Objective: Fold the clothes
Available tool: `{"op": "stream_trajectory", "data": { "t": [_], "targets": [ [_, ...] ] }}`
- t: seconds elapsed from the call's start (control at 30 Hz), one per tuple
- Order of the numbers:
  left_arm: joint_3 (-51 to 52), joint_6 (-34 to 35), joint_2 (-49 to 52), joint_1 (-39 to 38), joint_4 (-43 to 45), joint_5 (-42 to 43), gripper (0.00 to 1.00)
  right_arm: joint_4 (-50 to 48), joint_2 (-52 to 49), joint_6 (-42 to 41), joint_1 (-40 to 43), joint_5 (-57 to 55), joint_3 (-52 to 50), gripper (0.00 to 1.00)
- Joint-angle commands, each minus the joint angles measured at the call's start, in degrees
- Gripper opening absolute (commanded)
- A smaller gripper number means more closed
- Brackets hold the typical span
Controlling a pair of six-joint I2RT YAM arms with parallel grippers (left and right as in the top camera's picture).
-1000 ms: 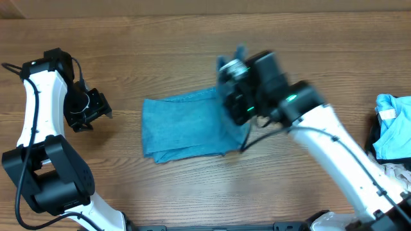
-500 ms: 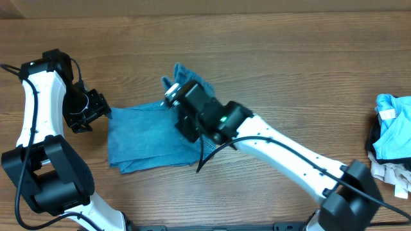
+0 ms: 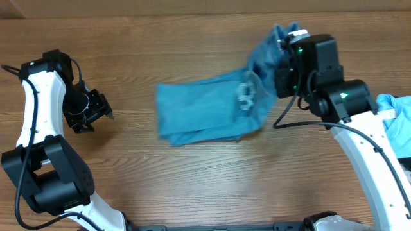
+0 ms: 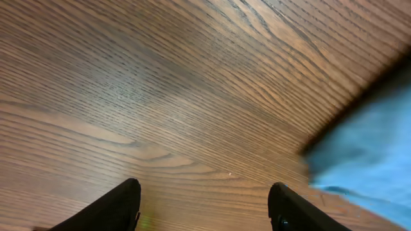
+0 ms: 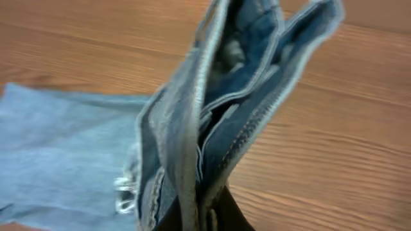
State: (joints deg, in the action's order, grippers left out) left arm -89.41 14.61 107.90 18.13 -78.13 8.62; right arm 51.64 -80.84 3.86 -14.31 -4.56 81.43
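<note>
We see the jeans (image 3: 205,115) near the middle of the wooden surface (image 3: 160,38), most of the light blue cloth spread flat in a rough, folded rectangle; its right end is gathered up and lifted off the surface, rising toward the far right; the right tool (image 5: 202,212) is clamped on that bunched end, and in the right wrist view the layered denim with its stitched seams stands up out of the closed fingers, frayed white threads hanging at the left of the bunch; the cloth looks a little blurred in the overhead view; the left tool (image 4: 204,208) hangs over bare wood well to the left of the jeans, its two fingers (image 4: 122,205) standing apart with nothing between them; in the left wrist view only a blue edge of the jeans shows at the right side; at the right edge of the surface we see a pile of other clothes (image 3: 393,122), light blue on top, apart from the jeans.
</note>
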Motion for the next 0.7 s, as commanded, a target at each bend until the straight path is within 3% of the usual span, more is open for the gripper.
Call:
{"op": "stream_trajectory", "data": {
  "t": [0.0,0.2,0.37,0.53,0.67],
  "targets": [
    [-0.76,-0.90,-0.87,0.24,-0.04,0.15,0.68,-1.18,1.99,5.84,0.35,-0.09,2.10,0.04],
    [-0.76,-0.90,-0.87,0.22,0.39,-0.17,0.74,-4.26,1.22,12.61,-11.43,7.93,2.62,0.04],
    [-0.76,-0.94,-0.87,0.13,0.28,-0.02,0.75,-8.24,-13.75,11.28,-25.83,8.57,2.54,0.04],
    [-0.76,-1.33,-0.87,0.11,0.00,0.00,0.74,-14.62,-26.88,9.42,-31.74,11.80,2.54,0.04],
    [-0.74,-1.33,-0.87,-0.42,-0.09,0.00,0.74,-19.19,-30.40,9.42,-33.38,12.44,2.54,0.04]
  ]
}}
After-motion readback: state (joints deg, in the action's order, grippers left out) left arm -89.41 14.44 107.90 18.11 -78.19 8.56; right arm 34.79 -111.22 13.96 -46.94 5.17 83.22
